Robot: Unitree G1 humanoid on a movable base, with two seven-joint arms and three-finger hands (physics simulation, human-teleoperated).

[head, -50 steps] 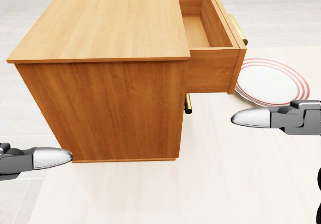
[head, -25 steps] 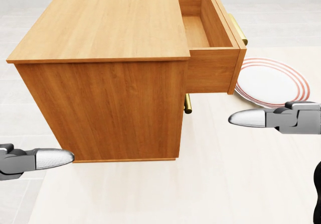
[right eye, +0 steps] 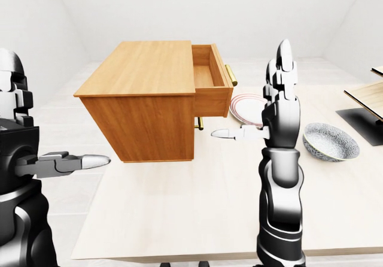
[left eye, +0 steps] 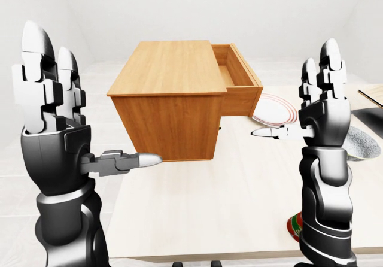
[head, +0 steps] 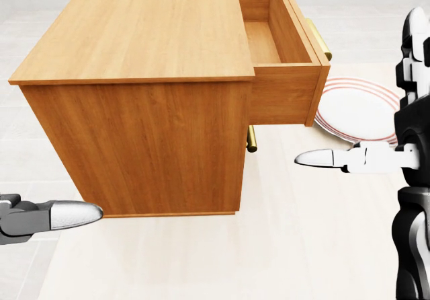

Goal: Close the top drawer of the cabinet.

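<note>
drawer [head: 282, 64]: top one, pulled well out of the cabinet [head: 141, 91] toward head-view right; its front panel with brass handle [head: 319, 38] faces right.
key relation: drawer front is up and slightly left of my right hand [head: 376, 157], near but apart; nothing touching.
slide axis: runs left-right in head view, so I judge the push must go leftward against the front panel.
nearer hand: right, clearly; left hand [left eye: 51, 135] sits off the cabinet's closed side, well apart from the drawer, no use here.
right hand pose: upright, fingers [left eye: 326, 78] straight up and spread wide, thumb [head: 322, 157] poking left toward the cabinet; holding nothing.
left hand pose: same, fingers up, thumb pointing right, wide, empty.
plate [head: 363, 108]: on counter [head: 302, 246] just beyond my right hand, partly under the drawer front; I'd watch it when raising the hand.
next: lift right hand to panel height, then press left.
</note>
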